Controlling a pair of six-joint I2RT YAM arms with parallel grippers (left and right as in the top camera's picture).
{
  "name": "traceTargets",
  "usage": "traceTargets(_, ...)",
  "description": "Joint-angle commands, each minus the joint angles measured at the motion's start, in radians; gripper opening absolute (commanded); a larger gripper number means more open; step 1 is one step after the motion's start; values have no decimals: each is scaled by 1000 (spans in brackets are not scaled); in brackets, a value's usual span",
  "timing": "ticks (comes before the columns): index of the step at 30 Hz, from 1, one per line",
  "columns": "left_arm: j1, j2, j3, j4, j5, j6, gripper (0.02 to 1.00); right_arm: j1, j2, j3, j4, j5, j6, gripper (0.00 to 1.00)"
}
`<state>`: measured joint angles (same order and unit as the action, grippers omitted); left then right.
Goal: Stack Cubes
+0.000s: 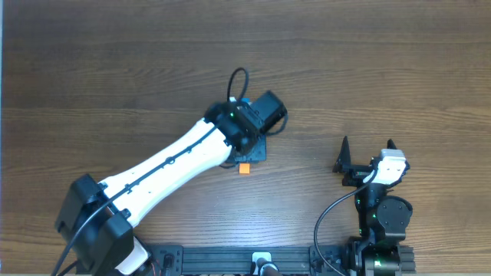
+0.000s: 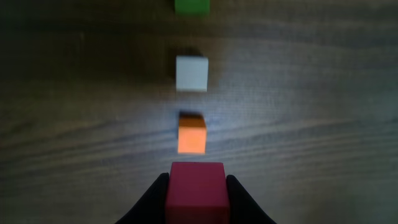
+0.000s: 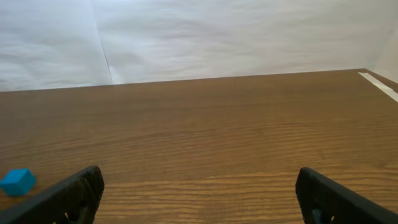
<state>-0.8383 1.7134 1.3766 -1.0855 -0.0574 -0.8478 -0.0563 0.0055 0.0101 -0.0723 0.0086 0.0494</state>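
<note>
My left gripper (image 2: 196, 186) is shut on a red cube (image 2: 196, 191), held above the table. Just ahead of it on the wood lie an orange cube (image 2: 191, 135), then a white cube (image 2: 191, 73) and a green cube (image 2: 191, 5), all in one line. In the top view the left gripper (image 1: 250, 146) hangs over the table's middle, with the orange cube (image 1: 245, 169) showing just beside it. My right gripper (image 1: 367, 156) rests open near its base with nothing between its fingers (image 3: 76, 191). A blue cube (image 3: 17, 182) lies far off to its side.
The brown wooden table (image 1: 115, 69) stretches bare to the far and left sides. A white wall rises behind the table's far edge (image 3: 236, 78) in the right wrist view. The left arm's white link (image 1: 169, 165) crosses the table's near left part.
</note>
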Motion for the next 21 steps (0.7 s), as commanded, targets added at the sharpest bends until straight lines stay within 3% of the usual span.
traceTargets(1,56,101,87,-21,0,61,38,-1,3,-5,-3,-1,5,991)
traceTargets(21,82,241,99,70,-16,108,38,-1,3,-5,-3,-1,5,991)
